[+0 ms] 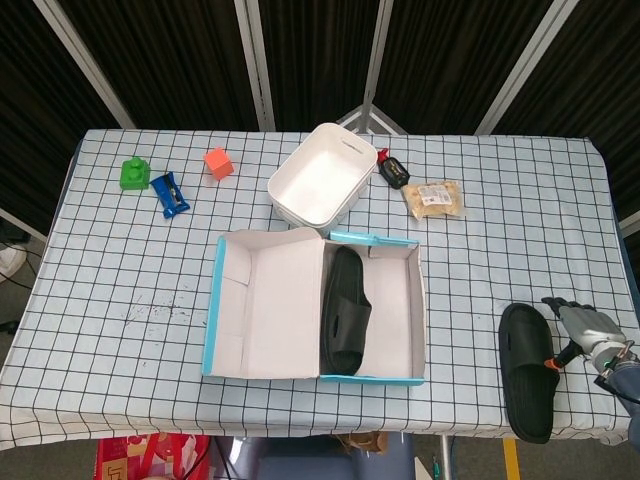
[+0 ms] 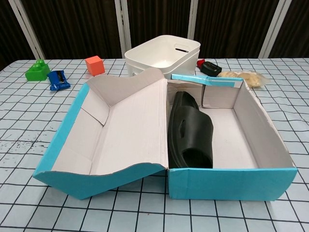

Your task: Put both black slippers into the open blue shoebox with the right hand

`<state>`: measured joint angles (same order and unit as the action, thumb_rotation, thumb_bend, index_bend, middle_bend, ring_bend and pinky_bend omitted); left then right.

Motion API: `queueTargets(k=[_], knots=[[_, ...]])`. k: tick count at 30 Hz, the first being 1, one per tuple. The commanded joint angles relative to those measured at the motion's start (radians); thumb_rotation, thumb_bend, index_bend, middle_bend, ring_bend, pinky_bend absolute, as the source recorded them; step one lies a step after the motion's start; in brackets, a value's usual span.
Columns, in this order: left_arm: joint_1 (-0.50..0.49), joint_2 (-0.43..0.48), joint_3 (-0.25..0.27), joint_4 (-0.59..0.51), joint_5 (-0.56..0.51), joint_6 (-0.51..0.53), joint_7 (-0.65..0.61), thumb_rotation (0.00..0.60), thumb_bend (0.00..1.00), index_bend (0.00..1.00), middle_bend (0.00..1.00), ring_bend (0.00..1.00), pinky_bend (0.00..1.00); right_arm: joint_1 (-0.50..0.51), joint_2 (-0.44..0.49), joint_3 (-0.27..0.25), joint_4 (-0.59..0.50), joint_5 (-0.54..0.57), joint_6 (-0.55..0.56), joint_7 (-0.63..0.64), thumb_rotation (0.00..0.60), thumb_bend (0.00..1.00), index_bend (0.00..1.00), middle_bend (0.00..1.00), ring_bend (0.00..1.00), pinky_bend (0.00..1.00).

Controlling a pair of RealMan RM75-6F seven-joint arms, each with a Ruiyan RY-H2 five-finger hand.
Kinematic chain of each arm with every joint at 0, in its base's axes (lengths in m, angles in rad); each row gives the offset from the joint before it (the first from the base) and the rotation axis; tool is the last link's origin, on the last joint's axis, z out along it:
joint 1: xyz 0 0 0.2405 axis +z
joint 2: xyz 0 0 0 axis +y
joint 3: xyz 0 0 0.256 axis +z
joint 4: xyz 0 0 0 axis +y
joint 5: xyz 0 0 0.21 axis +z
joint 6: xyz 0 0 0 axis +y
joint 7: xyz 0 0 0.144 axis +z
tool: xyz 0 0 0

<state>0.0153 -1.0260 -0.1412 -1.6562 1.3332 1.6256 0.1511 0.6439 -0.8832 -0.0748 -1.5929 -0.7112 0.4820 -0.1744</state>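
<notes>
While the right hand (image 1: 588, 330), fingers spread and holding nothing, rests beside the black rubber slipper (image 1: 529, 371) near the table's front right corner, that light, floppy slide looks best gripped across its strap.

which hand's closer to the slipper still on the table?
Right. The right hand sits beside the slipper on the table, at its right edge, apparently touching it. The left hand shows in neither view.

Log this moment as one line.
first slipper: in shoebox | second slipper: on table | right hand: beside it, open | left hand: unseen
</notes>
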Motion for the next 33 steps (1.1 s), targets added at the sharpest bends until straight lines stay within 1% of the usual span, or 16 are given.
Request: queueTargets(k=[1,9,19,29,33], knots=[[-0.001,-0.001,0.000,0.000,-0.002,-0.002,0.002,0.600,0.37,0.03,0.00,0.00,0.03,0.006,-0.012,-0.012,0.013,0.002,-0.008,0.004,0.600,0.18,0.00,0.06,0.05,0.04],[-0.004,-0.004,-0.002,0.001,-0.005,-0.006,0.012,0.600,0.37,0.03,0.00,0.00,0.03,0.026,-0.034,-0.043,0.039,0.009,-0.039,0.012,0.600,0.18,0.00,0.06,0.04,0.04],[-0.010,-0.009,-0.002,0.002,-0.011,-0.017,0.023,0.600,0.37,0.03,0.00,0.00,0.03,0.045,-0.061,-0.060,0.057,0.010,-0.056,0.041,0.600,0.18,0.00,0.06,0.04,0.04],[-0.017,-0.008,-0.005,0.008,-0.028,-0.039,0.015,0.600,0.37,0.03,0.00,0.00,0.03,0.073,-0.058,-0.065,0.054,0.002,-0.082,0.075,0.600,0.18,0.00,0.06,0.04,0.04],[-0.017,-0.006,-0.007,0.009,-0.030,-0.040,0.010,0.600,0.37,0.03,0.00,0.00,0.03,0.094,-0.048,-0.075,0.051,0.013,-0.106,0.084,0.600,0.18,0.00,0.06,0.04,0.04]])
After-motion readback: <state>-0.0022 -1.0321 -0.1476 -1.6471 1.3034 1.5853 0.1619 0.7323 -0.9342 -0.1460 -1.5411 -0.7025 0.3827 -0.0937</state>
